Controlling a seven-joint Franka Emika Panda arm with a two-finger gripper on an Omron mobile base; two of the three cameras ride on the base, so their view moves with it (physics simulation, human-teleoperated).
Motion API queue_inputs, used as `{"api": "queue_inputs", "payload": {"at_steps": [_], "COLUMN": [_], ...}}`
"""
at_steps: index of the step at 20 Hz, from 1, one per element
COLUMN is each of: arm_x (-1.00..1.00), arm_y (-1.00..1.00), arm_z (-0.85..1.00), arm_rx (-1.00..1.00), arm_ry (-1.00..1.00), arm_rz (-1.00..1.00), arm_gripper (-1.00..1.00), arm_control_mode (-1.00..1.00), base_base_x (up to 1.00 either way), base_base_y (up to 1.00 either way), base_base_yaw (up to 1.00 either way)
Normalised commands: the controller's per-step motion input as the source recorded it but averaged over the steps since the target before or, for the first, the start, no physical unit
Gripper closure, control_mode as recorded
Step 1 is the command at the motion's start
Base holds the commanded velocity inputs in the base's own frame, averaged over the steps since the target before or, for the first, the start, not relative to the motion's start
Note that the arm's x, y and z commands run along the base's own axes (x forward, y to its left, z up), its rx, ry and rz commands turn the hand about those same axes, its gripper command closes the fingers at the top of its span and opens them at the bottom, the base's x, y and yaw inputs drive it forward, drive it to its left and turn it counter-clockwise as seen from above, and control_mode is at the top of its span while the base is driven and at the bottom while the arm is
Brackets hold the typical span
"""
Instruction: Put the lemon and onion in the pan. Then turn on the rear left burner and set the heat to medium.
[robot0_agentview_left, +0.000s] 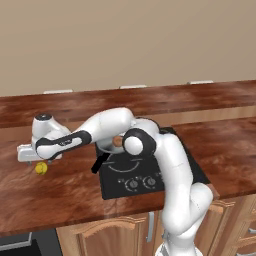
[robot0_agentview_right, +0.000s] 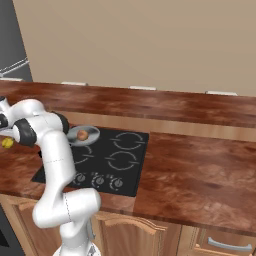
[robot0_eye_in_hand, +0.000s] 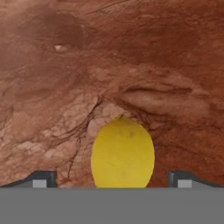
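Observation:
The yellow lemon (robot0_agentview_left: 41, 169) lies on the wooden counter left of the stove, also visible as the lemon (robot0_agentview_right: 7, 143) at the left edge and the lemon (robot0_eye_in_hand: 123, 155) close up. My gripper (robot0_agentview_left: 39, 162) hangs just above it, open, its two dark fingertips (robot0_eye_in_hand: 43, 179) standing wide on either side of the fruit without touching it. The orange-brown onion (robot0_agentview_left: 118, 141) rests in the grey pan (robot0_agentview_right: 89, 139) on the rear left burner; the onion (robot0_agentview_right: 83, 134) sits near the pan's middle. The pan's black handle (robot0_agentview_left: 99, 163) points to the front left.
The black cooktop (robot0_agentview_left: 150, 167) has a row of knobs (robot0_agentview_left: 141, 183) along its front edge. My own arm (robot0_agentview_left: 107, 127) reaches across over the pan. A raised wooden ledge (robot0_agentview_left: 150, 100) runs along the back of the counter.

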Motion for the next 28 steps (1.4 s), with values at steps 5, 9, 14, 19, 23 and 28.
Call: {"api": "queue_inputs", "payload": {"at_steps": [5,9,14,19,23,28], "arm_x": [-0.12,-0.03,0.15,0.19,0.02,0.03], "arm_y": [-0.24,0.00,0.10,0.17,0.22,0.09], "arm_z": [0.00,-0.07,-0.14,-0.18,-0.25,-0.13], "arm_rx": [0.00,0.00,0.00,0.00,0.00,0.00], "arm_ry": [0.00,0.00,0.00,0.00,0.00,0.04], "arm_rz": [0.00,0.00,0.00,0.00,0.00,0.00], "arm_gripper": [-1.00,-1.00,-1.00,-1.00,-1.00,-1.00], "arm_control_mode": [-1.00,-1.00,-1.00,-1.00,-1.00,-1.00], "base_base_x": [0.00,0.00,0.00,0.00,0.00,0.00], "base_base_y": [0.00,0.00,0.00,0.00,0.00,0.00], "base_base_yaw": [0.00,0.00,0.00,0.00,0.00,0.00]}}
